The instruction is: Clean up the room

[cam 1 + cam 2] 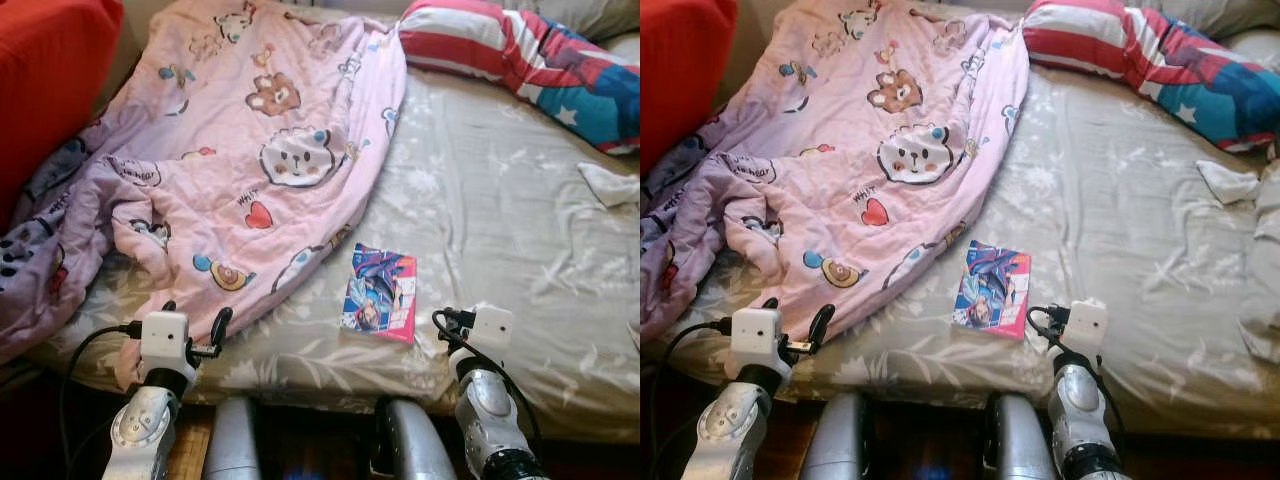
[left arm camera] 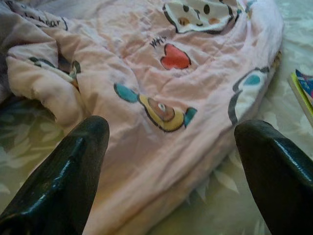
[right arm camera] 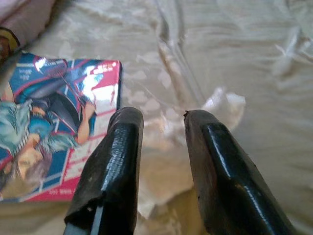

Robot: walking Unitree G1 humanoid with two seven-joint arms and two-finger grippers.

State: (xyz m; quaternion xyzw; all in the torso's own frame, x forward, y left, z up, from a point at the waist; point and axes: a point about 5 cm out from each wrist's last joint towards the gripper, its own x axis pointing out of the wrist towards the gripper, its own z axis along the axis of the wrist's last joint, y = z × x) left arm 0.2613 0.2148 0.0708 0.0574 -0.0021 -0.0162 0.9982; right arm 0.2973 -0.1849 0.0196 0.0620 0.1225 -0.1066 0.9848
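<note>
Pink cartoon-print quilt (image 1: pixel 250 150) covers the left half of a bed, its near edge bunched and reaching almost to the mattress's near edge; a floral beige bedsheet (image 1: pixel 490 200) lies bare over the right half. A glossy illustrated book (image 1: pixel 379 292) with a red-edged cover rests flat on the sheet, just right of the quilt's near hem and close to the near edge of the bed. At the far right, a red, white and blue striped pillow (image 1: pixel 520 50) lies across the head of the bed, with a small white cloth (image 1: pixel 610 183), possibly a sock, on the sheet below it. A red cushion (image 1: pixel 45 80) stands at the far left. The left gripper (image 2: pixel 171 147) hovers at the near-left edge of the bed, fingers (image 2: pixel 63 181) spread wide, pointing at the quilt's hem. The right gripper (image 3: pixel 161 147) sits at the near edge just right of the book, its fingers (image 3: pixel 110 166) close together with only a narrow gap, holding nothing, above a wrinkle in the sheet.
</note>
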